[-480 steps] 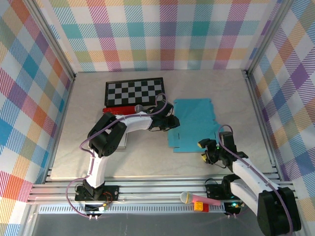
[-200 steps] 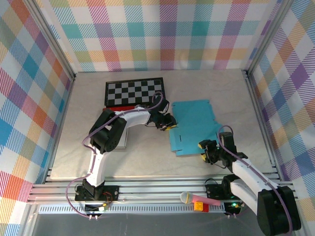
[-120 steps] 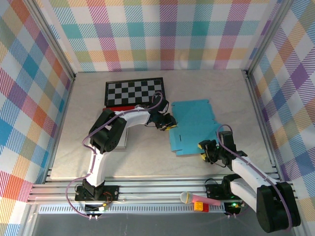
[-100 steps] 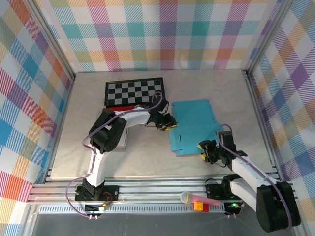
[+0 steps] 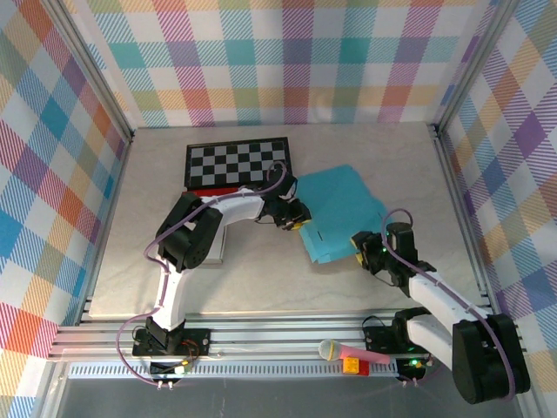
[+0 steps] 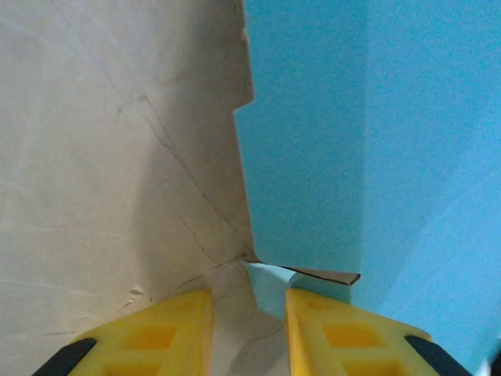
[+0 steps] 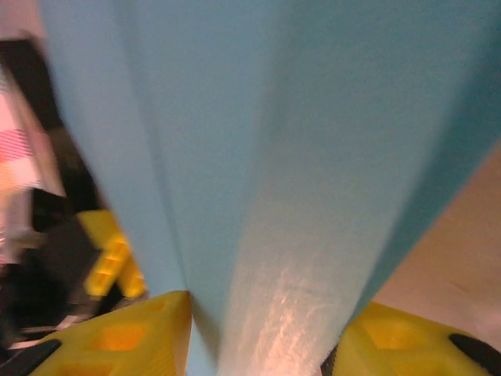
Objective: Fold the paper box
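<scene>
1. First fold: the paper box (image 5: 338,209), mid-desk (image 5: 278,287), is standing raised at its near edge.
2. The left end effector (image 5: 296,219) is sitting released at its corner; the right end effector (image 5: 362,247) is bracketing that edge, grip unclear.
3. Next is calling for creasing the panel over.

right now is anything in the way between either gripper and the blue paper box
Nothing visible. The left gripper sits at the left edge of the paper box, with a corner of the sheet between its fingers. At the near right edge the paper runs up between the fingers of the right gripper.
</scene>
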`<action>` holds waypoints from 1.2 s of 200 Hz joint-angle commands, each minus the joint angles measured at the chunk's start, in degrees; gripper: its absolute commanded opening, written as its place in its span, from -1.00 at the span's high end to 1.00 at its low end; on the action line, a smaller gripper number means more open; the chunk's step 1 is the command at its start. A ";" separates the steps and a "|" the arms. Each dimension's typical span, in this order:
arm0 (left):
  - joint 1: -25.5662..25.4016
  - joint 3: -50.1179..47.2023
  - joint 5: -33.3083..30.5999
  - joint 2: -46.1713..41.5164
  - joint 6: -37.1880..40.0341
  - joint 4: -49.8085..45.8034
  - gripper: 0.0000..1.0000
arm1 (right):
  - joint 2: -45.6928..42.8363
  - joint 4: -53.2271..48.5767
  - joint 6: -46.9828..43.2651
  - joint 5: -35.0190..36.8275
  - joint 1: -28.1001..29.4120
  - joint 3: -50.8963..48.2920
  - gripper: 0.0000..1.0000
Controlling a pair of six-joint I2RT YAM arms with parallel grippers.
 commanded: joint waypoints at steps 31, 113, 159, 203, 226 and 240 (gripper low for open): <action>-0.91 -0.79 3.21 -3.22 -0.96 -1.22 0.41 | 3.06 15.21 -2.68 0.04 -0.56 1.95 0.09; -0.12 -0.05 2.52 -2.78 -0.86 -1.66 0.41 | -3.66 5.97 -3.34 -0.63 -0.65 5.04 0.08; 0.14 1.05 2.60 -2.00 -0.43 -2.16 0.41 | -8.17 -0.04 -4.04 -1.07 -0.74 5.90 0.10; 0.15 1.27 2.51 -1.72 -0.34 -2.08 0.41 | -10.27 -3.85 -4.39 -1.50 -0.83 7.13 0.16; 0.14 1.43 2.51 -1.75 -0.18 -2.12 0.41 | -10.69 -5.34 -4.62 -1.47 -0.83 7.88 0.18; 0.16 1.43 2.42 -1.70 -0.16 -2.14 0.41 | -10.66 -5.84 -4.74 -1.50 -0.83 8.35 0.20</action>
